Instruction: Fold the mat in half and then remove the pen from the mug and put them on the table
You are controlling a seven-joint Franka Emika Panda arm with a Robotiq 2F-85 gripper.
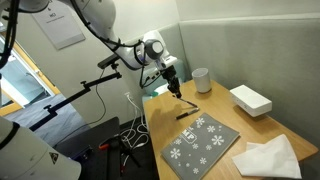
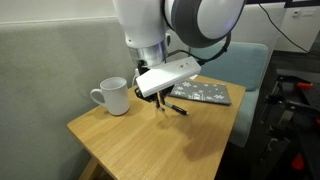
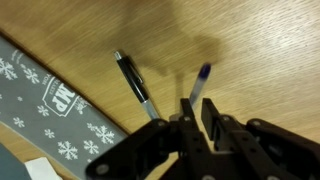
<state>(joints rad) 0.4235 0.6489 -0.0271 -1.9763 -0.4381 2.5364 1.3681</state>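
Observation:
A grey mat with white snowflakes (image 1: 200, 140) lies on the wooden table; it also shows in an exterior view (image 2: 205, 93) and in the wrist view (image 3: 50, 110). A white mug (image 1: 200, 78) stands near the wall, also seen in an exterior view (image 2: 113, 96). A black pen (image 3: 135, 85) lies on the table beside the mat, seen in both exterior views (image 1: 187, 112) (image 2: 176, 108). My gripper (image 3: 198, 105) hangs just above the table between mug and mat (image 1: 174, 90) (image 2: 158, 100). It is letting go of a second pen with a blue tip (image 3: 203, 76) that points down at the wood.
A white box (image 1: 250, 98) stands at the far side of the table. A crumpled white cloth or paper (image 1: 268, 157) lies beside the mat. The table edge (image 2: 100, 150) is near. Stands and cables are on the floor (image 1: 110, 140).

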